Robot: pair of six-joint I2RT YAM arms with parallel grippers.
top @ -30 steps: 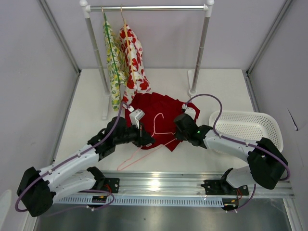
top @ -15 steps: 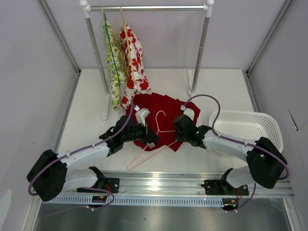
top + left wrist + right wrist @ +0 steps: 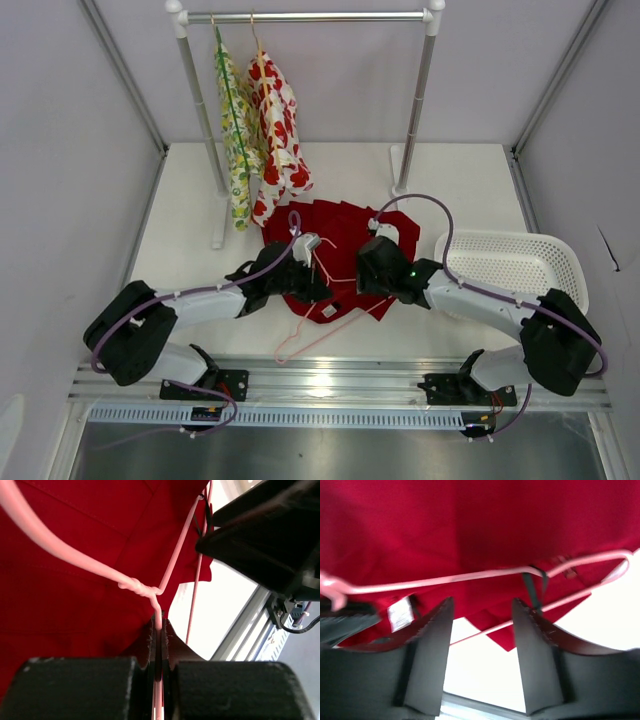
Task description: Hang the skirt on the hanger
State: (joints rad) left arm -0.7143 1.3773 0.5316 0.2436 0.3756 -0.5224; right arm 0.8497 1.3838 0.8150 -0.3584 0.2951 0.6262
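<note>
The deep red skirt [image 3: 345, 225] lies spread on the white table, its white label [image 3: 400, 613] near the front hem. The pale pink wire hanger [image 3: 310, 340] lies partly across it, and its lower end sticks out towards the near edge. My left gripper [image 3: 320, 288] is shut on the hanger's wire just below the twisted neck [image 3: 135, 586], over the skirt [image 3: 75, 605]. My right gripper [image 3: 358, 285] hovers open at the skirt's front hem [image 3: 470, 530]. Nothing is between its fingers [image 3: 432, 635], and the hanger wire [image 3: 445, 577] runs past their tips.
A clothes rack [image 3: 310, 17] stands at the back with a yellow-green floral garment [image 3: 237, 140] and a white garment with red prints [image 3: 280, 130] hanging on it. A white basket [image 3: 515, 265] sits at the right. The metal rail [image 3: 340, 375] runs along the near edge.
My left gripper has moved to the right with the hanger, carrying it further onto the skirt. My right gripper has opened and stays at the skirt's front hem.
</note>
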